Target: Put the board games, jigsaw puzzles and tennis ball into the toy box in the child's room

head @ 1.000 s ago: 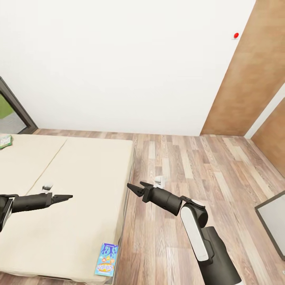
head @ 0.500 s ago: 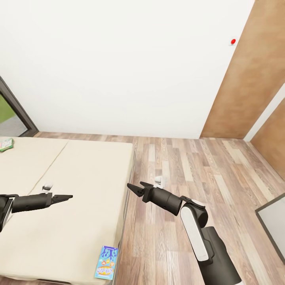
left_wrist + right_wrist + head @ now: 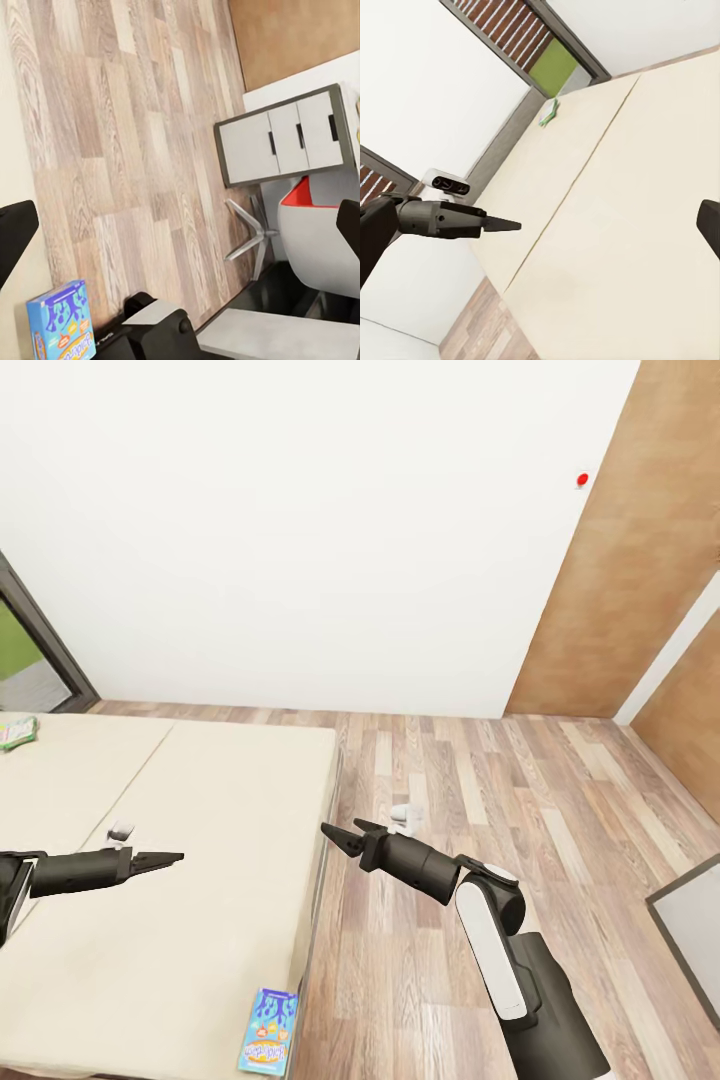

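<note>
I read the floor (image 3: 560, 800) as wood plank laminate with visible grain and a low sheen, and the bed (image 3: 200, 840) as matt cream cloth with a stitched seam. The blue board game (image 3: 268, 1044) looks like printed glossy cardboard. Both arms appear as matt black plastic or metal, the right arm (image 3: 490, 950) carrying a smooth white shell, against a matt white wall (image 3: 300, 530).
</note>
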Controlling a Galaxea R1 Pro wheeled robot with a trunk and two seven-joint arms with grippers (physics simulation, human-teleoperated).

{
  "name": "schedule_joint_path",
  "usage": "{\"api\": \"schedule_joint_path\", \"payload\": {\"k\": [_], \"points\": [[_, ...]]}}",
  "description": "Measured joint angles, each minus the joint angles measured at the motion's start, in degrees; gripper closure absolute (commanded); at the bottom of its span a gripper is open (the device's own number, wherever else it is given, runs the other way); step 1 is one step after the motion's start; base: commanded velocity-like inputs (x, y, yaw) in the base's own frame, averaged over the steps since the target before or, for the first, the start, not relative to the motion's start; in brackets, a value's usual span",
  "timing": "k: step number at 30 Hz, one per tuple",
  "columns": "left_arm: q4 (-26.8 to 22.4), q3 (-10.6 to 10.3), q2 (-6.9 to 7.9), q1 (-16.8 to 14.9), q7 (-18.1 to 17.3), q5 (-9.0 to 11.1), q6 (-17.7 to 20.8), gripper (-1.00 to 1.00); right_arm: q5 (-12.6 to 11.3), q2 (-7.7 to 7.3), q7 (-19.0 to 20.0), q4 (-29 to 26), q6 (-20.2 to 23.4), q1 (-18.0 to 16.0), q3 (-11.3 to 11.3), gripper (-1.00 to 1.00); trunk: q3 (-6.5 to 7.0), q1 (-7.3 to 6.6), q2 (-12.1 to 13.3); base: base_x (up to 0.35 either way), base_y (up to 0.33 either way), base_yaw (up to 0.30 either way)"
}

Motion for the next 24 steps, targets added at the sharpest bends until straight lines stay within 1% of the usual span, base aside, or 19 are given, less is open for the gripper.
{"api": "schedule_joint_path", "payload": {"k": [24], "points": [[0.00,0.00,-0.04,0.00,0.00,0.01,0.00,-1.00,0.01,0.00,-0.03,0.00,-0.06,0.00,0.01,-1.00,2.29,0.00,0.00,0.000,0.000,0.000]]}}
